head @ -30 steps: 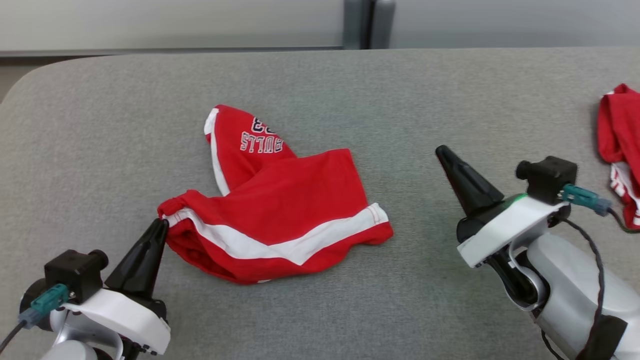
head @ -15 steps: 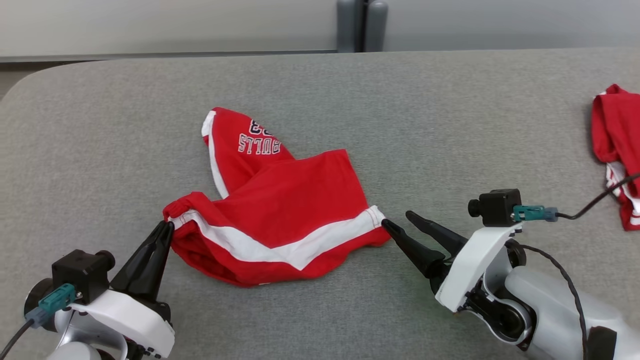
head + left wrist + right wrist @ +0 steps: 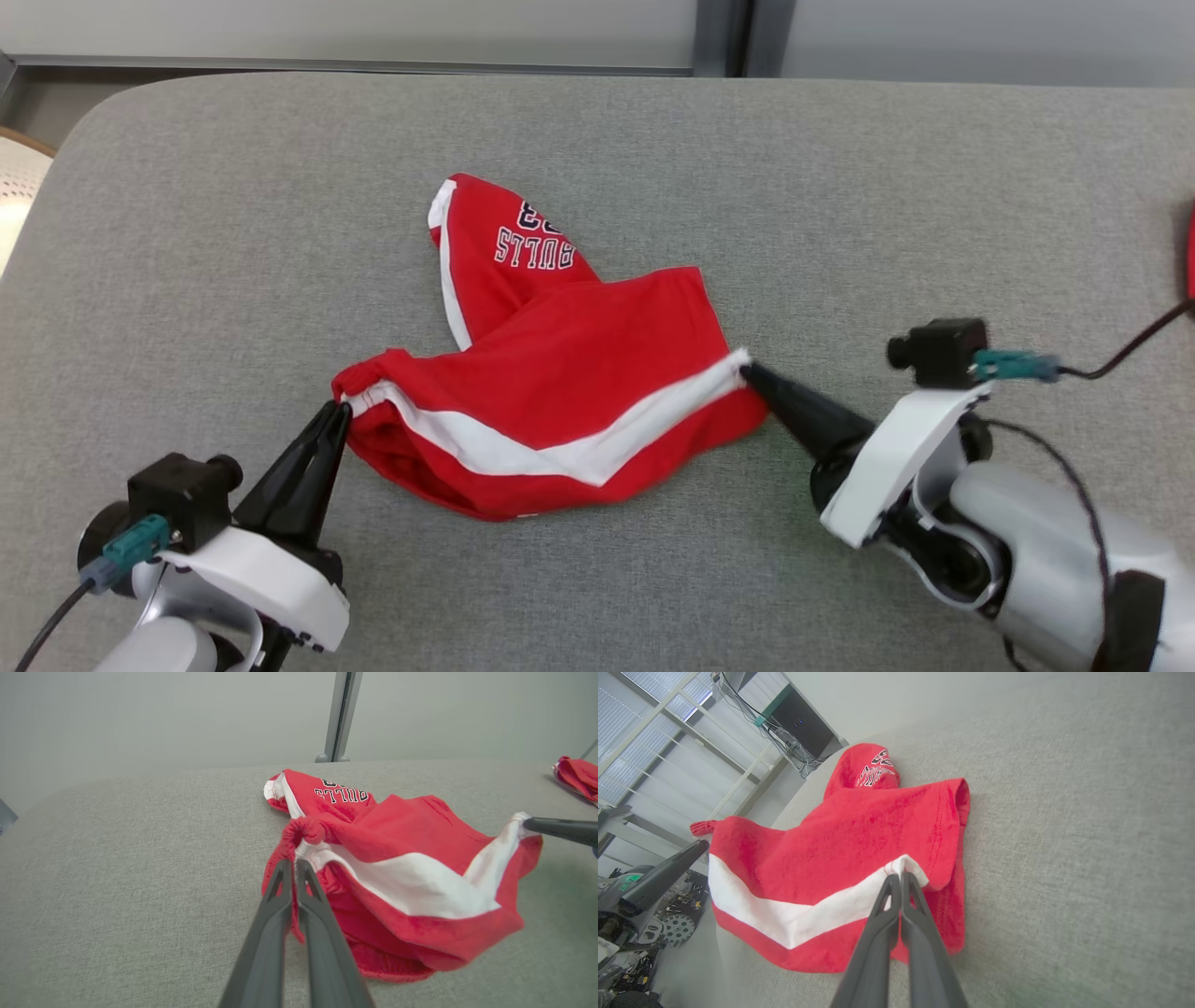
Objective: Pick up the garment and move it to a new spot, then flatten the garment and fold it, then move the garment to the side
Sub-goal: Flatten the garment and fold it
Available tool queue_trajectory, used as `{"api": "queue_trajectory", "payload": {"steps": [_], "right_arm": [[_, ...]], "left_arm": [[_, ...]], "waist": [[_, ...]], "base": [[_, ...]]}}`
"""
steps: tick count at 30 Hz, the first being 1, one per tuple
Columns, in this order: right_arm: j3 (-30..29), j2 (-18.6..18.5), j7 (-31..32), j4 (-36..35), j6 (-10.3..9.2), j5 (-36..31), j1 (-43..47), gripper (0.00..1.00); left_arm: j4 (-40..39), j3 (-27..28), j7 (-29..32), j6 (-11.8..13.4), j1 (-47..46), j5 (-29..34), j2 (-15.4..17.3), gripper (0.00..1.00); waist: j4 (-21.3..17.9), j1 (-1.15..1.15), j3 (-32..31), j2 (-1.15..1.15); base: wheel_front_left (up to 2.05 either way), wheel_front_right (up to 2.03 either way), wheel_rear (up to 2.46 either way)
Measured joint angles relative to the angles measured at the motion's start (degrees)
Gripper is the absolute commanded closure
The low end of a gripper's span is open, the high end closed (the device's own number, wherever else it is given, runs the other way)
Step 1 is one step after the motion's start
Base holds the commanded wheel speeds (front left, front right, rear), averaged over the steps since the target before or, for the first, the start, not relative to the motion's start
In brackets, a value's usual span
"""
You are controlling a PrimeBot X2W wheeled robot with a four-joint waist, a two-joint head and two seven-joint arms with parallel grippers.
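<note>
The garment [image 3: 560, 392] is a pair of red shorts with a white stripe and dark lettering, lying crumpled mid-table, also seen as the garment [image 3: 402, 858] and the garment [image 3: 840, 858]. My left gripper [image 3: 342, 408] is shut on its left corner at the gathered waistband; the left wrist view shows the left gripper [image 3: 294, 861] pinching the fabric there. My right gripper [image 3: 747, 371] is shut on the white-striped right corner, and the right wrist view shows the right gripper [image 3: 900, 875] clamped on that white hem. The cloth between the two grips sags in folds.
The grey padded table [image 3: 840, 187] runs wide on all sides of the shorts. Another red cloth [image 3: 577, 774] lies at the far right, its edge [image 3: 1190, 252] just showing in the head view. A wall and grey post [image 3: 724, 37] stand behind.
My right gripper came down and left from open table, opened at the shorts' right corner, then shut on it. The head camera shifted, moving the scene right. Left grip unchanged.
</note>
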Motion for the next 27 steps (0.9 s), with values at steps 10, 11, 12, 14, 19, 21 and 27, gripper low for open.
{"api": "queue_trajectory", "payload": {"steps": [10, 11, 12, 14, 19, 21, 27], "right_arm": [[-11.24, -8.34, -6.88, -6.6, 0.0, -0.99, -11.98, 1.0], [-13.85, -8.7, -6.94, -6.77, 0.01, -2.0, -13.9, 1.0], [-15.96, -9.03, -7.0, -6.88, 0.01, -3.03, -15.99, 1.0], [-19.19, -9.83, -7.02, -5.82, 0.0, -6.61, -20.23, 1.0], [-25.96, -9.54, -7.02, -0.99, 0.0, -15.7, -30.98, 1.0], [-29.6, -8.9, -7.03, -0.46, 0.0, -19.71, -34.38, 1.0], [-34.95, -8.57, -7.12, -4.69, 0.01, -26.36, -33.87, 1.0]], "left_arm": [[-4.65, -0.13, 5.09, -6.0, -15.64, 2.22, 2.67, 1.0], [-5.11, 0.08, 6.45, -6.72, -18.65, 2.25, 2.99, 1.0], [-5.31, 0.05, 7.76, -7.67, -21.95, 2.56, 3.0, 1.0], [-4.67, -0.49, 10.39, -10.15, -29.51, 4.05, 3.05, 1.0], [3.33, -1.91, 11.47, -13.61, -49.37, 6.39, -0.25, 1.0], [7.16, -2.75, 8.93, -14.03, -56.53, 8.39, -1.75, 1.0], [14.29, -9.0, -1.15, -14.37, -67.26, 12.66, -4.03, 1.0]], "waist": [[-5.02, 0.0, 1.48, 0.0], [-5.72, 0.0, 1.95, 0.0], [-6.35, 0.0, 2.59, 0.0], [-7.41, 0.0, 4.26, 0.0], [-10.08, 0.0, 8.87, 0.0], [-11.2, 0.0, 10.59, 0.0], [-14.54, 0.0, 13.82, 0.0]], "base": [[0.0, 0.0, 0.0], [0.0, 0.0, 0.0], [0.0, 0.0, 0.0], [0.0, 0.0, 0.0], [0.0, 0.0, 0.0], [0.0, 0.0, 0.0], [0.0, 0.0, 0.0]]}}
